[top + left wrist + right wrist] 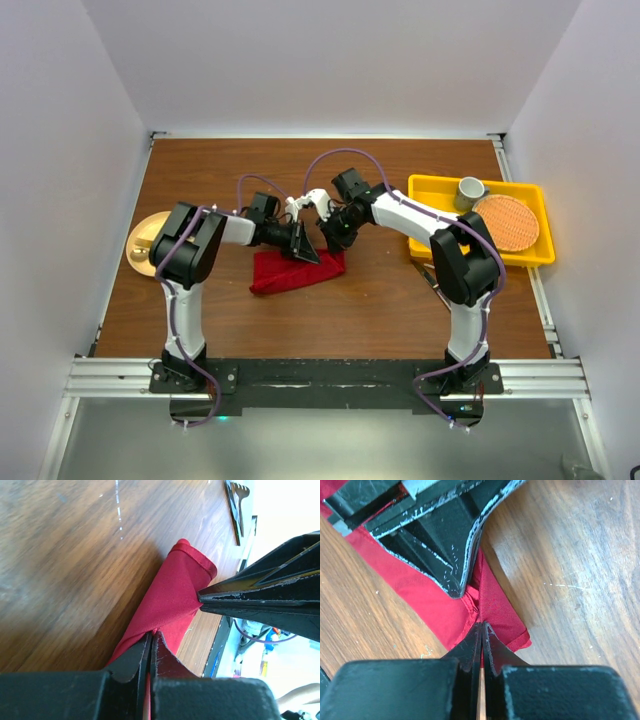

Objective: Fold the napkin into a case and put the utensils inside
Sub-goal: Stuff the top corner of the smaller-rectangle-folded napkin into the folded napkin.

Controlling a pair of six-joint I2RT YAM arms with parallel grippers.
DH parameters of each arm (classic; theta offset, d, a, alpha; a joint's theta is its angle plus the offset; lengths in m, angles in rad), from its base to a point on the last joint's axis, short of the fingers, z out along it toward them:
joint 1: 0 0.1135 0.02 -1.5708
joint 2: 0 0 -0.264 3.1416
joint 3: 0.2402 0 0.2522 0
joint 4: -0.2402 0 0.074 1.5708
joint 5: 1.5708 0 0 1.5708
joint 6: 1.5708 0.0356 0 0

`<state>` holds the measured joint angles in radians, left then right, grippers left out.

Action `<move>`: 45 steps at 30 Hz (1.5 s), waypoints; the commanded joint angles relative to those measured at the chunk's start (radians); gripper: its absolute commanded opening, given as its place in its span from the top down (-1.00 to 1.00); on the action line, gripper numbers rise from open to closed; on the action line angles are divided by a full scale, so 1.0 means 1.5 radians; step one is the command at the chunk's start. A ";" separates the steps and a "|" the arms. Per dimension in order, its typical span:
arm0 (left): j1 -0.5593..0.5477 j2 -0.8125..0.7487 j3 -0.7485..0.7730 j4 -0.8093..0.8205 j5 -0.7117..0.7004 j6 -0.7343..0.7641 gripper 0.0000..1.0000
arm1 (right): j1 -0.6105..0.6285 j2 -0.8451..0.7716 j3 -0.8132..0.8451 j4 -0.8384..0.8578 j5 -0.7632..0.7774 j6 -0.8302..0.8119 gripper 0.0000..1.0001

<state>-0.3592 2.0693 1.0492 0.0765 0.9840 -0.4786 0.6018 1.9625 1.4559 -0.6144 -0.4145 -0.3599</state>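
Top cam overhead; 2 wrist cams close, sharing napkin [175, 595].

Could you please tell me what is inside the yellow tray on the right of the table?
The yellow tray holds a small cup and a round orange woven mat. Anything beneath the mat is covered and cannot be seen.

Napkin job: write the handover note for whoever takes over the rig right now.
Left gripper: shut on the napkin, pinching a folded edge.
Right gripper: shut on the napkin too, close beside the left one.
Napkin: mid-table, partly folded into a bunched wedge.
Fork: on the bare table beyond the napkin. A knife lies beside the fork.
Done: first folds only, no case yet.
Left: finish the case, then put the utensils inside.
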 commanded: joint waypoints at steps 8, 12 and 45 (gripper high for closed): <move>0.008 0.010 0.031 -0.007 -0.039 -0.034 1.00 | 0.002 -0.026 -0.002 0.007 -0.046 -0.004 1.00; 0.002 0.006 0.041 -0.006 -0.037 -0.049 1.00 | 0.005 -0.016 0.002 0.006 -0.042 -0.006 1.00; 0.020 0.082 0.043 0.074 -0.041 -0.089 1.00 | -0.024 0.047 0.053 0.010 0.014 -0.003 1.00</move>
<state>-0.3397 2.1506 1.0920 0.2207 1.0168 -0.6403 0.5735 2.0319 1.4860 -0.5911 -0.4011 -0.3660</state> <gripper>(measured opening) 0.027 0.007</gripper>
